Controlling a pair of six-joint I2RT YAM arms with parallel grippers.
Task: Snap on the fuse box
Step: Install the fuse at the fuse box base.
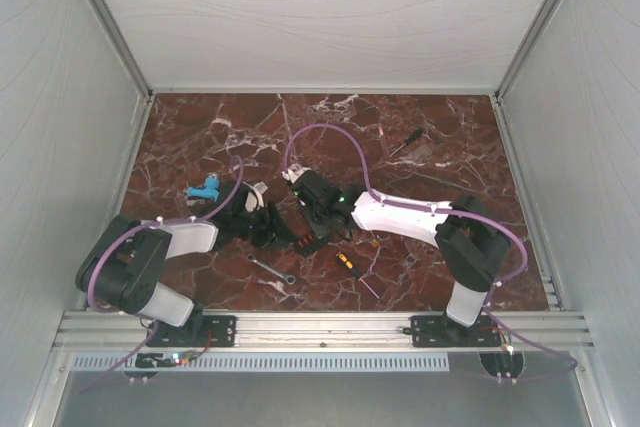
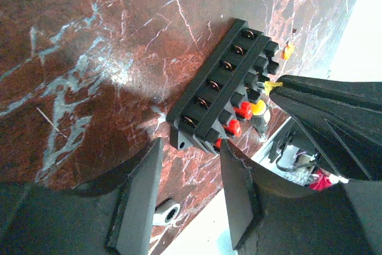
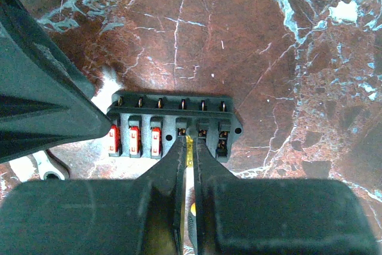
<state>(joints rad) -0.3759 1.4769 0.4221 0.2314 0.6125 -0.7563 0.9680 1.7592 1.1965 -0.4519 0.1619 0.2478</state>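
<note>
the fuse box [image 3: 173, 110] lies on the table [image 3: 268, 40], long axis 9 to 3 o'clock, at 12 o'clock of the nearer right tool [image 3: 188, 144], which pinches a yellow fuse [image 3: 190, 154] at its fourth slot; the left tool [image 2: 191, 147] is spread just beside.

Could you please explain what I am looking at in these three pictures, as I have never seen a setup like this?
These are two robot arms bolted at the near edge of a marble table. One picture looks down from above; the other two come from a camera on each wrist. The left arm's fingers are open beside the fuse box, a black block holding three red fuses. The right arm's fingers are shut on a small yellow piece, probably a fuse, at the box's slots. Also lying there: a silver wrench, a yellow-and-black screwdriver and a blue object.
</note>
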